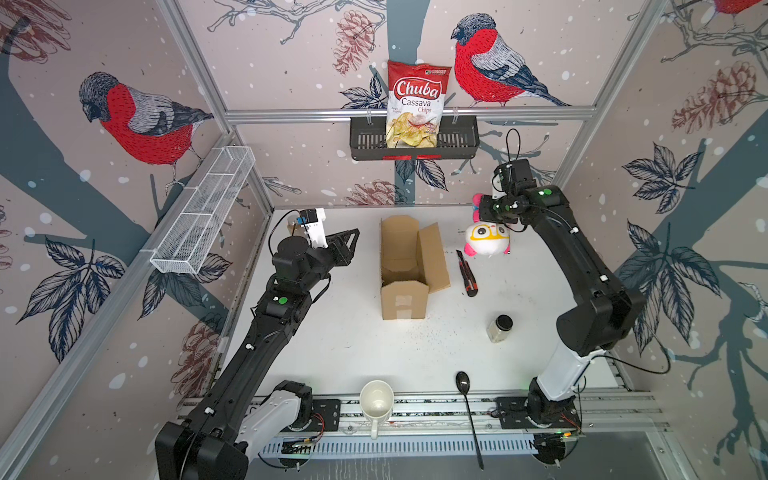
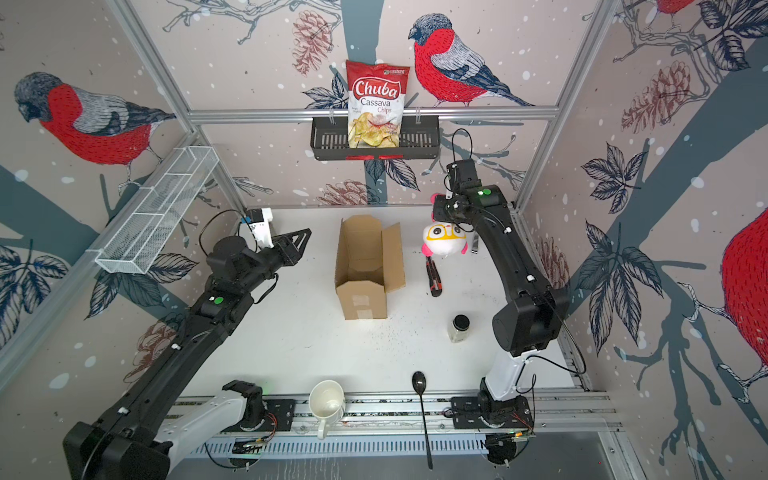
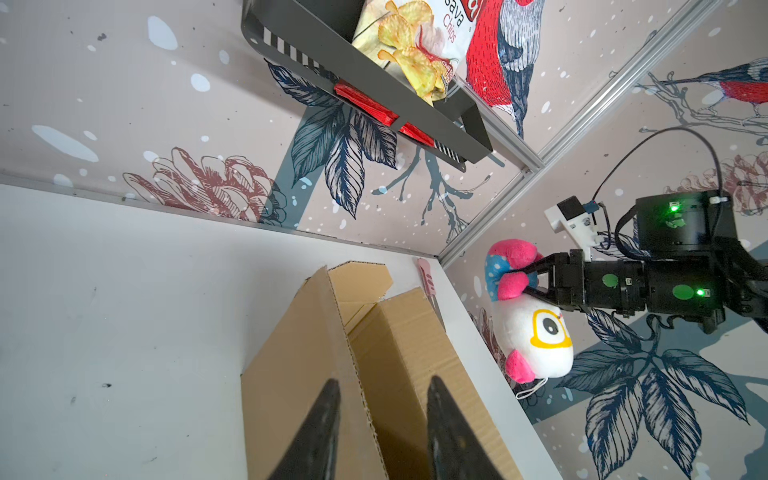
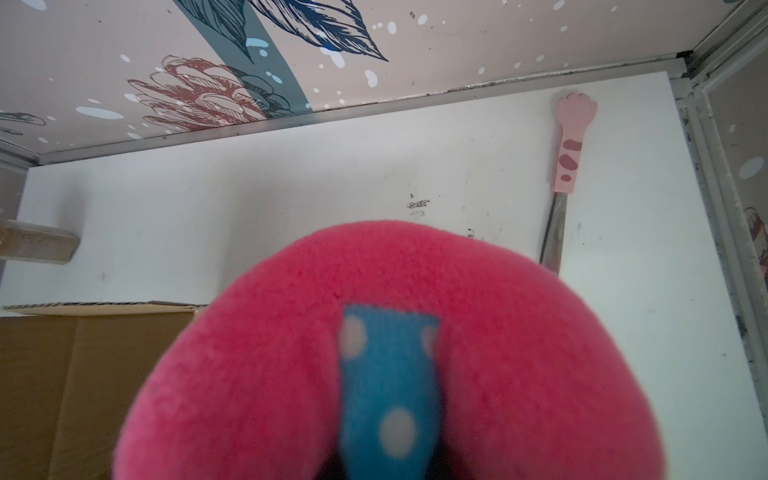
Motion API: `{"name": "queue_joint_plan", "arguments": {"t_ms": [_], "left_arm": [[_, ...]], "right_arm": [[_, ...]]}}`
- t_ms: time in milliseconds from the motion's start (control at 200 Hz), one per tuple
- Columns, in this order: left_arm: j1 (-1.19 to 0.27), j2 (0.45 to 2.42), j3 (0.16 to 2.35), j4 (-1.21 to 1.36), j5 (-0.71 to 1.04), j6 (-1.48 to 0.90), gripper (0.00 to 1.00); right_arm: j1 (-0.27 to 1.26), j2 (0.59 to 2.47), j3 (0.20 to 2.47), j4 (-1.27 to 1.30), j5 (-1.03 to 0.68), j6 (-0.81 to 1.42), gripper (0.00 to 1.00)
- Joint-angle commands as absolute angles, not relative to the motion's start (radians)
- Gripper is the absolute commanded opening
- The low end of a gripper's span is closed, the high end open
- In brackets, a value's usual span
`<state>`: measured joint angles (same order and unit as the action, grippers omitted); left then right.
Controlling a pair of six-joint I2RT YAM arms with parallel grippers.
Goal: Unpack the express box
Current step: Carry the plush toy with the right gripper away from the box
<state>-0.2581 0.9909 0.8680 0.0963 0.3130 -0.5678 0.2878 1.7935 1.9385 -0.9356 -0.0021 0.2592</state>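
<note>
The express box [image 1: 405, 270] [image 2: 365, 270] stands in the middle of the white table, brown cardboard with its top flaps folded out; what shows of its inside is bare. My left gripper [image 1: 352, 243] [image 2: 303, 241] hovers just left of the box, open and holding nothing. In the left wrist view its fingertips [image 3: 332, 386] frame the box's near wall [image 3: 299, 374]. My right gripper [image 1: 482, 210] [image 3: 534, 280] is shut on the pink and blue bow of a white plush toy [image 1: 486, 241] [image 4: 395, 332]. The toy hangs above the table, right of the box.
A utility knife [image 1: 467, 274] lies right of the box, with a black-lidded jar [image 1: 500, 328] nearer the front. A white mug [image 1: 376, 403] and black spoon [image 1: 467, 411] sit at the front rail. A pink paw-handled tool [image 4: 567, 153] lies in the back right corner. A black wall basket [image 1: 461, 143] holds chips.
</note>
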Motion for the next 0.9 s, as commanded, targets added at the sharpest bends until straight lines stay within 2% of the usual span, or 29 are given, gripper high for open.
{"name": "queue_joint_plan", "arguments": {"t_ms": [0, 380, 615, 896], "left_arm": [[-0.259, 0.980, 0.863, 0.083, 0.287, -0.548, 0.37], [-0.262, 1.002, 0.867, 0.074, 0.275, -0.541, 0.42], [-0.266, 1.030, 0.881, 0.067, 0.275, -0.519, 0.45], [-0.266, 1.052, 0.882, 0.078, 0.290, -0.511, 0.46]], "right_arm": [[0.264, 1.824, 1.935, -0.936, 0.043, 0.207, 0.00], [0.151, 1.783, 1.677, -0.864, 0.129, 0.218, 0.00], [0.042, 1.698, 1.422, -0.756, 0.091, 0.277, 0.00], [-0.047, 1.653, 1.269, -0.679, 0.087, 0.304, 0.00]]}}
